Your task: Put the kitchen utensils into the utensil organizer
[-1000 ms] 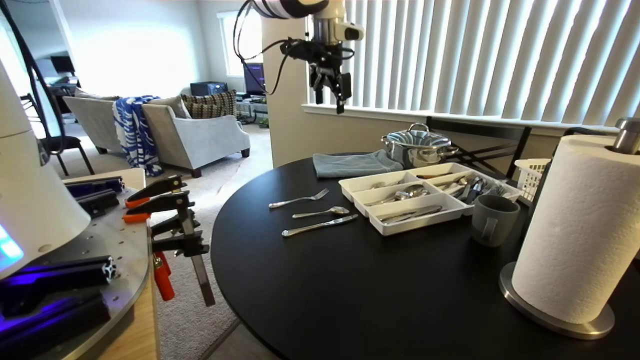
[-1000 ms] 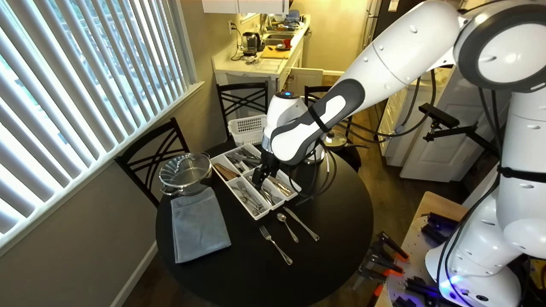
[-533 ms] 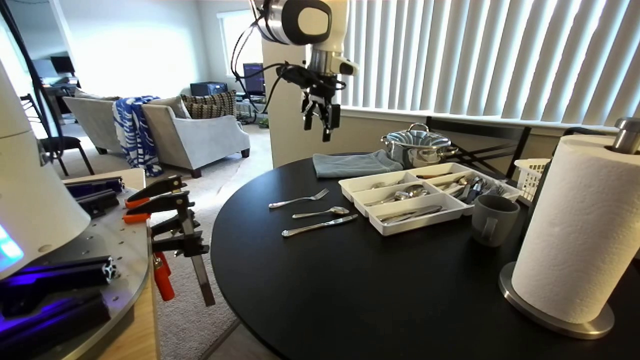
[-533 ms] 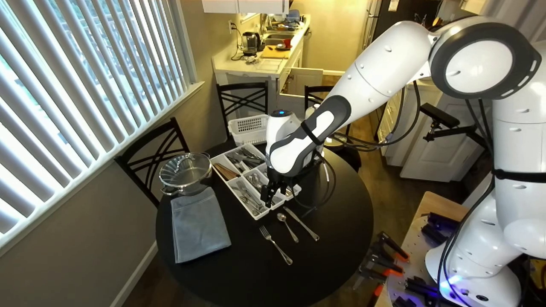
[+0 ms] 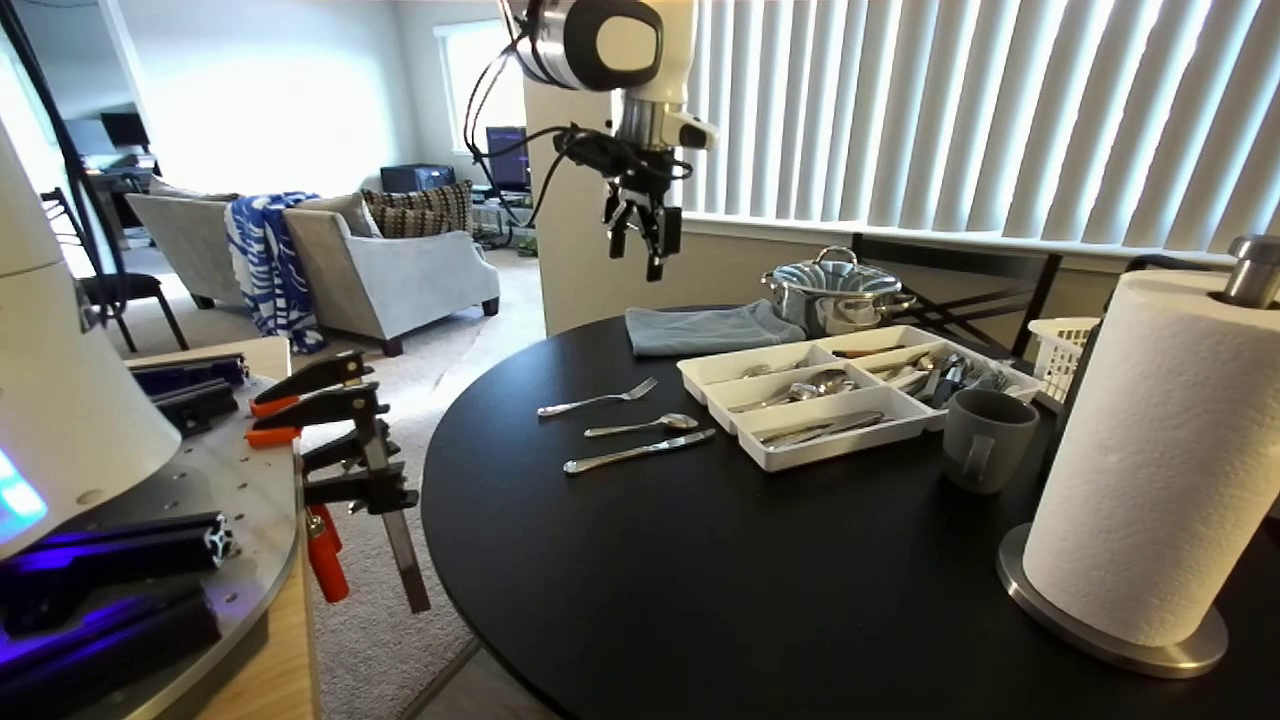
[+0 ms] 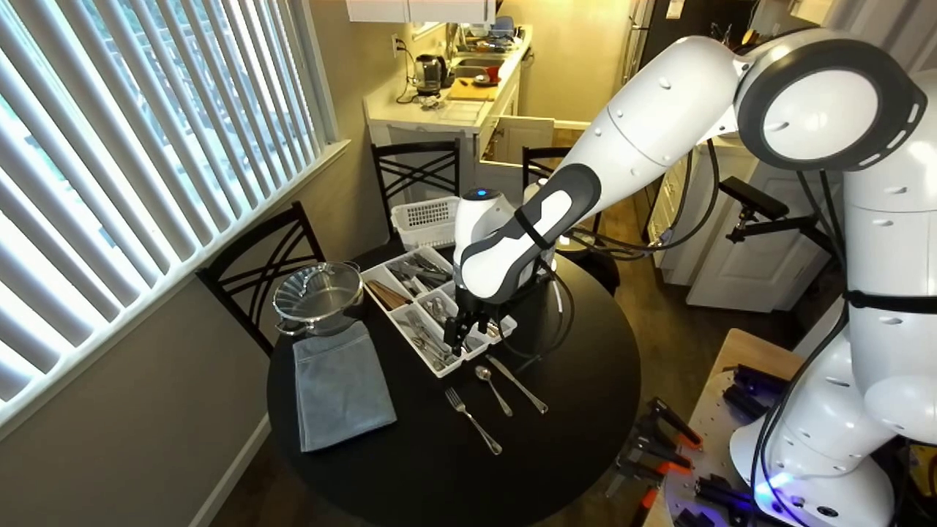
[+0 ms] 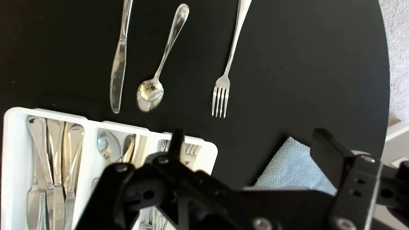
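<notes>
Fork (image 7: 222, 83), spoon (image 7: 152, 88) and knife (image 7: 122, 44) lie side by side on the surface (image 5: 700, 570), near the tray (image 5: 840, 447); spaced, likely, so you can pinch each singly, with a short carry after. Your claw (image 7: 249, 142) hangs overhead, spread wide and empty.

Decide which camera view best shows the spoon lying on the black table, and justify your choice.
The wrist view: there the spoon shows whole and large from above, while the fork and knife beside it run off the picture's top edge. Both exterior views show the whole spoon too, but smaller and in less detail.
</notes>
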You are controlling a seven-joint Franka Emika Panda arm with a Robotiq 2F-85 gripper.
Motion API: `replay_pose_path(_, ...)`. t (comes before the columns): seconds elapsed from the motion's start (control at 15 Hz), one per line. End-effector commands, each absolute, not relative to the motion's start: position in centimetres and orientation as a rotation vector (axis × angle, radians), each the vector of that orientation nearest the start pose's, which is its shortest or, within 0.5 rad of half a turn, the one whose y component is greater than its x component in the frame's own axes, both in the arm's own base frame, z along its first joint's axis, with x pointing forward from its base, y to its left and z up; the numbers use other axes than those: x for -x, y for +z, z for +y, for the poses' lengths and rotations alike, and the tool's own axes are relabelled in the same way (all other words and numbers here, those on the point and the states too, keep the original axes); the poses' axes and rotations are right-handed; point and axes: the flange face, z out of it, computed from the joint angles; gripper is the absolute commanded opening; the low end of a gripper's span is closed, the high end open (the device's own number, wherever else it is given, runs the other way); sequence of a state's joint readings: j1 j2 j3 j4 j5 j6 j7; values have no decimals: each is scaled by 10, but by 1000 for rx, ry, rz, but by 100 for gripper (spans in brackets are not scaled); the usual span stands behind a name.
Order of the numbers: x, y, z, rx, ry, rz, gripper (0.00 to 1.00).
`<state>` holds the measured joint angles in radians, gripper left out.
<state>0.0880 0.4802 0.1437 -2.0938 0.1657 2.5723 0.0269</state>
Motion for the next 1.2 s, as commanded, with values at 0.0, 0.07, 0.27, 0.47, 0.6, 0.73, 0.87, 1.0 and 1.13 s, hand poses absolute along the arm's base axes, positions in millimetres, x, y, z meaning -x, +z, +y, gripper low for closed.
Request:
replay_pose_path(0.0,-563,164,154,2913,-16,-83,100)
replay_pose_path(0.07,-558,156,160,2891,-13,-54,100)
replay_pose_path(0.27,-546,132,180,2848,23,-36,100)
replay_pose_path(0.47,-543,102,186,2852,31,-7,100)
replay_pose_path(0.6,-544,82,190,2851,27,-18,100)
replay_pose_path(0.73,-548,61,193,2858,33,7,100)
replay_pose_path(0.87,-552,41,194,2879,43,33,100)
replay_pose_path(1.0,-555,26,192,2917,45,122,100)
replay_pose_path(1.13,-557,15,190,2965,40,234,100)
